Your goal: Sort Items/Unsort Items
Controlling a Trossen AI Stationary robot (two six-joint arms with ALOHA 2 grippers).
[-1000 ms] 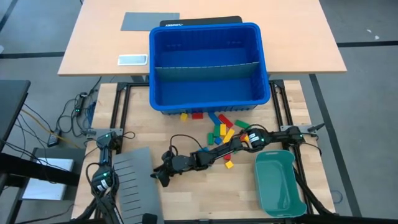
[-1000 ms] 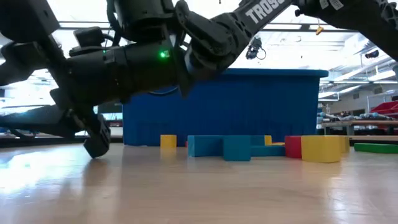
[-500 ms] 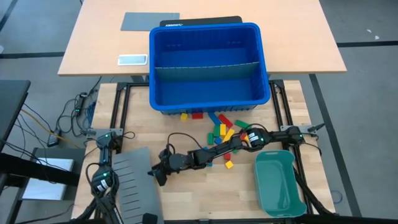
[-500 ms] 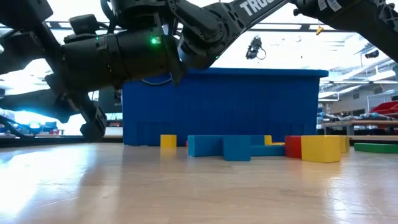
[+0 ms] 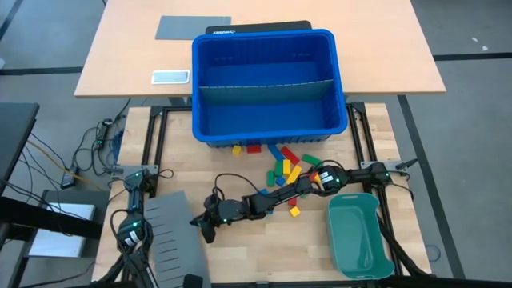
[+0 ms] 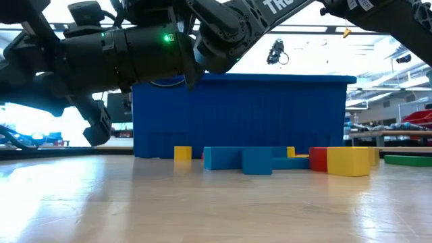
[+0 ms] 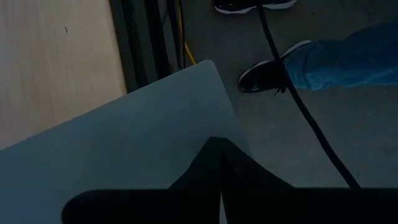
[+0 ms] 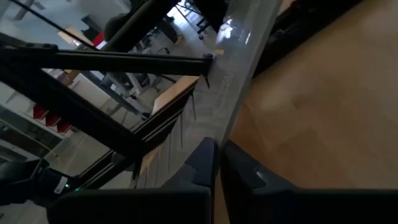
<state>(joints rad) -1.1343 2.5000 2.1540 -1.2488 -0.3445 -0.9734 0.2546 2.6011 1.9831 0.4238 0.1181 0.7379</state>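
Both grippers are pinched shut — the right gripper (image 5: 205, 227) sits lower-centre, closed on the grey divider sheet (image 5: 172, 240)'s edge, the left gripper (image 7: 221, 186) over that sheet. Risk: it drags the sheet, while the blocks (image 5: 288, 170) lie unsorted at centre below the blue bin (image 5: 268, 46).

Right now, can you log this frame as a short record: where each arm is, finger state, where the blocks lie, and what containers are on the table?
right gripper: reached across the table to the edge of the grey slotted divider sheet; fingers shut on that edge
left gripper: parked at the table's left near corner, over the divider sheet; fingers shut
blocks: loose pile of red, yellow, green and blue on the wood, just in front of the blue bin
blue bin: divided in two, no blocks visible inside
teal tray: right near side, no blocks inside
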